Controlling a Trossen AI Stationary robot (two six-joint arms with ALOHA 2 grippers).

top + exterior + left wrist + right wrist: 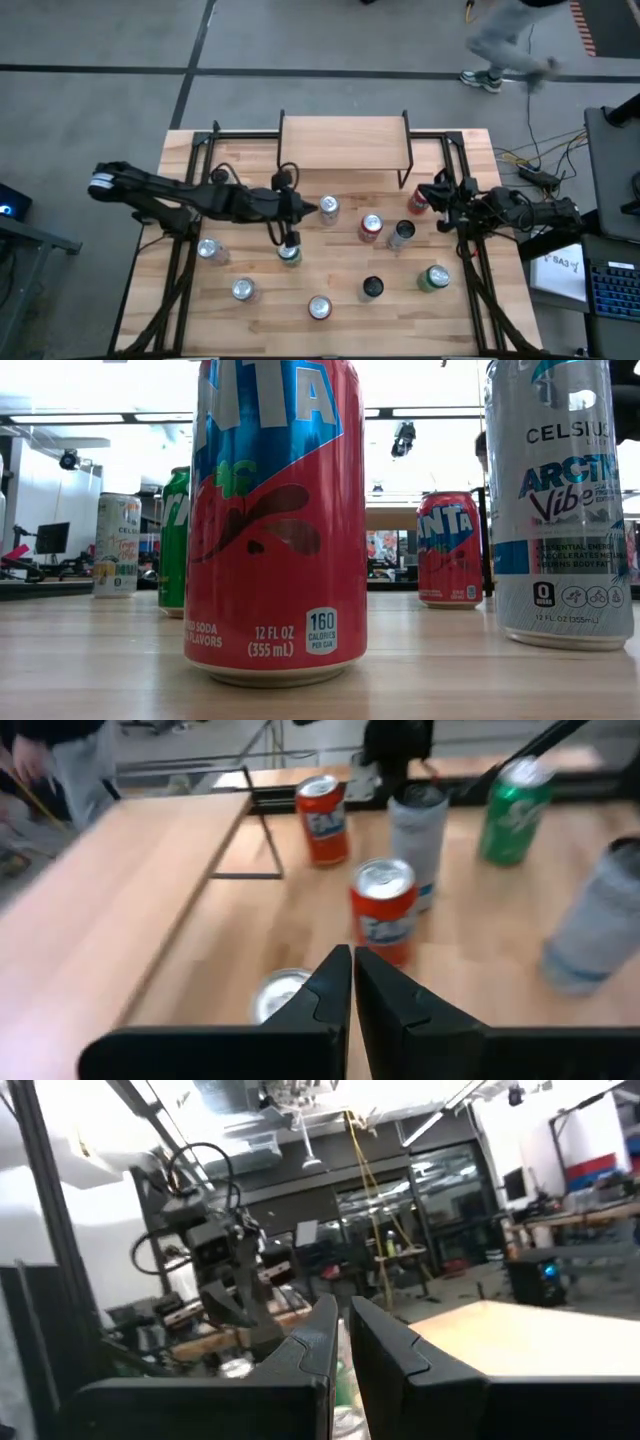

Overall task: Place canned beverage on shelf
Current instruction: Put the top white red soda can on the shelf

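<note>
Left tool [312,209], mid-frame, jaws pinched shut on nothing, noses toward a silver-topped can [328,209]. Shelf [343,143] sits bare at upper centre. Right tool [428,190] shut, empty, moving at the right.

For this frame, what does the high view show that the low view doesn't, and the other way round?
Only the high view shows the shelf, bare on top, both arms, the left gripper with jaws shut beside a silver-topped can, the right gripper at the table's right side, and a person walking past beyond the table. Only the low view shows the labels: a red Fanta can up close, a Celsius can, and the room behind. Both show several upright cans on the wooden tabletop, none on the shelf.
</note>
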